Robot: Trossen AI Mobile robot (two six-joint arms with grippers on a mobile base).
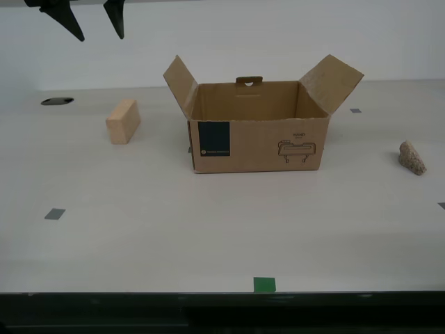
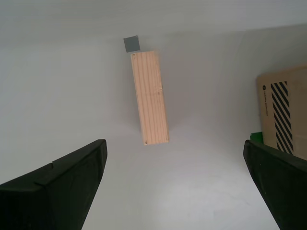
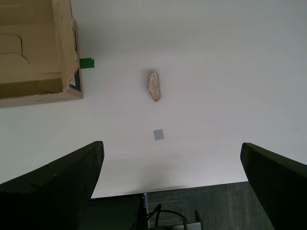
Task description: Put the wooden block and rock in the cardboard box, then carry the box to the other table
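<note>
wooden block (image 2: 150, 98) beyond spread jaws, untouched

Frontal exterior view; wrist views overhead

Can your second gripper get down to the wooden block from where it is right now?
Probably yes. My second gripper hangs open above the wooden block, which lies alone on the table. The cardboard box stands off to one side, apart from it, and nothing lies between gripper and block.

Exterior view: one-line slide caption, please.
Open cardboard box mid-table, wooden block toward the view's left, rock toward its right, both still outside.
</note>
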